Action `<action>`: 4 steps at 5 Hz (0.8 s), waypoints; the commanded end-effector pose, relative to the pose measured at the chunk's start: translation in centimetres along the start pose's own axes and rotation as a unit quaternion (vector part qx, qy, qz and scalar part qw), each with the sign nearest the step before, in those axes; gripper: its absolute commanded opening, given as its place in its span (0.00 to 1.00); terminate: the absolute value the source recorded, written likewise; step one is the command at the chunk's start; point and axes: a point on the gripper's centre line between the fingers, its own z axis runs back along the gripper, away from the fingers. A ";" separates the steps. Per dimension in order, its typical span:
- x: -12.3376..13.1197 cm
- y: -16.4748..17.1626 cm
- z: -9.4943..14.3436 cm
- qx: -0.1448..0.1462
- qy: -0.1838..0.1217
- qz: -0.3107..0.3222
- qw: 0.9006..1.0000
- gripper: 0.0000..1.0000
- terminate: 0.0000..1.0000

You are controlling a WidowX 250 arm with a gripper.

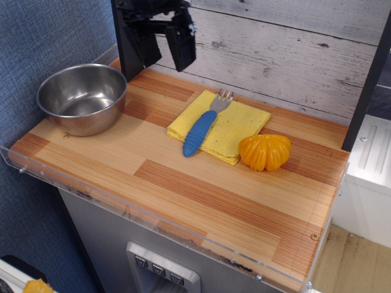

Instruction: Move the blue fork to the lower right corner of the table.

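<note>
The blue fork [203, 127] lies on a yellow cloth [229, 126] near the back middle of the table [183, 183], its silver tines pointing to the back wall. My gripper [164, 55] is black, hangs open and empty above the back left of the table, up and to the left of the fork. One finger [182, 47] shows clearly; the other merges with the dark post behind it.
A steel bowl [82, 97] stands at the back left. An orange pumpkin-like toy [264, 152] sits just right of the cloth. A clear acrylic rim [153, 223] edges the front. A dark post [127, 36] rises at the back left.
</note>
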 end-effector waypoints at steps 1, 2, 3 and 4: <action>1.7 -0.2 -0.1 0.057 -0.039 0.022 0.997 1.00 0.00; 2.0 -0.4 -1.5 0.054 -0.032 0.035 0.997 1.00 0.00; 2.3 -0.4 -3.3 0.023 -0.019 0.053 0.998 1.00 0.00; 2.2 -0.5 -5.2 0.016 0.001 0.056 0.998 1.00 0.00</action>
